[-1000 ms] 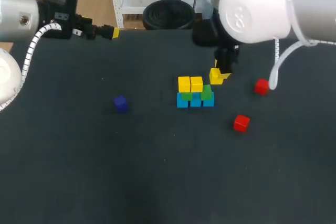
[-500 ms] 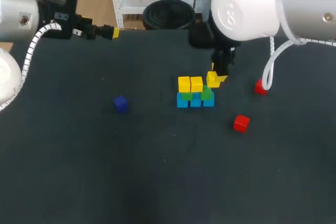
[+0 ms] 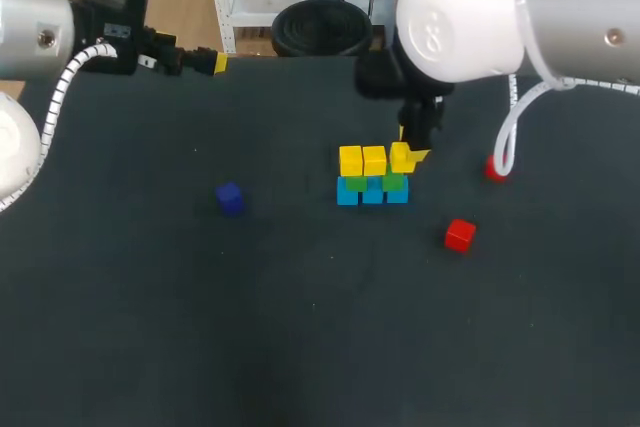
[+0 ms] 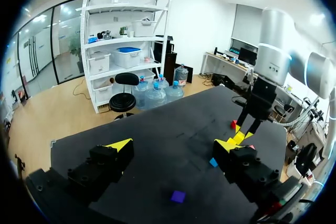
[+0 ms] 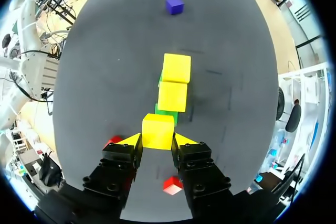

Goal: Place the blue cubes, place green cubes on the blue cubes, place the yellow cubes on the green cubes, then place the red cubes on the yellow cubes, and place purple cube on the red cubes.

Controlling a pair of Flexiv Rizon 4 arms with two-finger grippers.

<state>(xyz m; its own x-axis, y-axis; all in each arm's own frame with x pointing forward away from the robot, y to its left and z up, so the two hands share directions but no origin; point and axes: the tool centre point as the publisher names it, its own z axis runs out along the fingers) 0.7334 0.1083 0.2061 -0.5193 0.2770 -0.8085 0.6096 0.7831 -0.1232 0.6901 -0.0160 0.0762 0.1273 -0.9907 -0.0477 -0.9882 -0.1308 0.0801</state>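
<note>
Both arms: left at the far-left edge of the table point(image 3: 150, 297), right over the stack point(image 3: 372, 179).
Left gripper point(image 3: 212, 62): fingers spread wide, nothing between them.
Purple cube point(image 3: 230, 197): alone, well left of the stack.
Stack: blue cubes point(image 3: 372, 193) in a row, green cubes point(image 3: 394, 183) on them, two yellow cubes point(image 3: 349, 160) on top.
Right gripper point(image 5: 157, 140): clamped on a third yellow cube point(image 3: 402, 156), just beside those two, over the right-end green.
Red cubes: one point(image 3: 459, 235) near the stack's right, another point(image 3: 494, 169) farther right.

Black table point(image 3: 200, 327) (matte top); evenly lit.
</note>
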